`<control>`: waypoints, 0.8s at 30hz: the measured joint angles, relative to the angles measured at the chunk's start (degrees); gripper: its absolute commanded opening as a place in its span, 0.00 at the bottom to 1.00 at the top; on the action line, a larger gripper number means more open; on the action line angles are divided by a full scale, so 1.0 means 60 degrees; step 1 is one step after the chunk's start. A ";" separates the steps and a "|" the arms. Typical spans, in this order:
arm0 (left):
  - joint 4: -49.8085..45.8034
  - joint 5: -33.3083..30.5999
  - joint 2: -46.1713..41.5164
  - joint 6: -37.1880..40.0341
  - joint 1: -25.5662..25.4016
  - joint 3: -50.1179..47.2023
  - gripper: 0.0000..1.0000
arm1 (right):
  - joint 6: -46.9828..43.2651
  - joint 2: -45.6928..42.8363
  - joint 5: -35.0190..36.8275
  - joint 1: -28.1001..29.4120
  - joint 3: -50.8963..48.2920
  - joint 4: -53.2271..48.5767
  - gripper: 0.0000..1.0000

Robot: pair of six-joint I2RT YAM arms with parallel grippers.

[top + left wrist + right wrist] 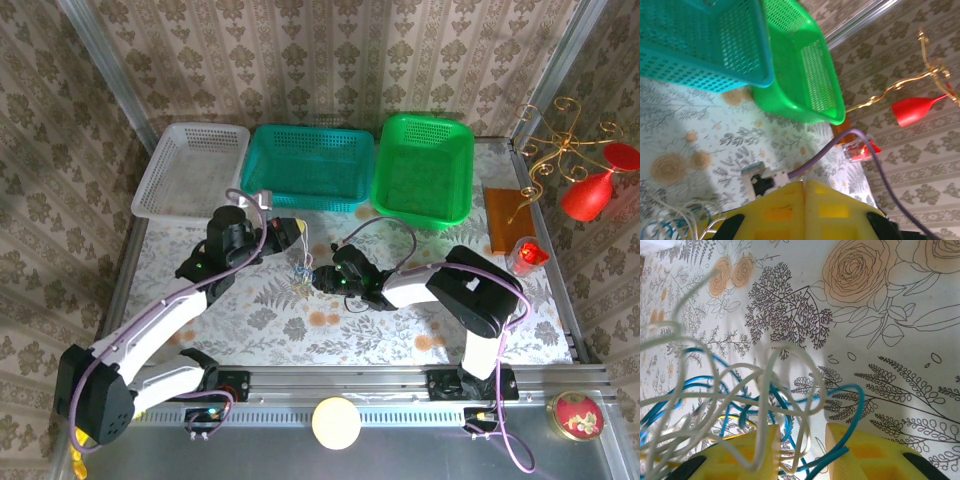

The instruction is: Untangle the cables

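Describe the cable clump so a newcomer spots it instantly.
On the floral-print tablecloth, look in front of the teal mesh plastic basket, between the left claw and right claw. The tangle of blue, white and yellowish wires there is far thinner than the thick purple arm hoses.

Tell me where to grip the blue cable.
Probably its open loop bulging clear of the clump in the right wrist view: no white cable crosses the blue cable there. Come from that free side; the right gripper straddles its lower run.
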 measured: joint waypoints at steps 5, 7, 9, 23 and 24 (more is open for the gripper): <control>0.0266 -0.0004 -0.0546 -0.0124 0.0000 0.0007 0.00 | 0.0000 0.0000 0.0007 0.0000 -0.0011 0.0018 0.32; 0.0259 -0.0007 -0.0641 -0.0117 0.0000 0.0011 0.00 | 0.0000 0.0000 0.0007 0.0000 -0.0011 0.0018 0.32; 0.0222 -0.0040 -0.0652 -0.0106 0.0000 0.0011 0.00 | -0.0004 -0.0018 0.0007 0.0000 -0.0011 0.0007 0.34; 0.0047 -0.0291 -0.0306 0.0080 0.0000 -0.0627 0.00 | -0.1118 -0.3428 0.0113 -0.0331 -0.0302 -0.2233 0.59; 0.0055 -0.0291 -0.0273 0.0080 0.0000 -0.0627 0.00 | -0.1282 -0.3625 0.0113 -0.0331 -0.0302 -0.2331 0.60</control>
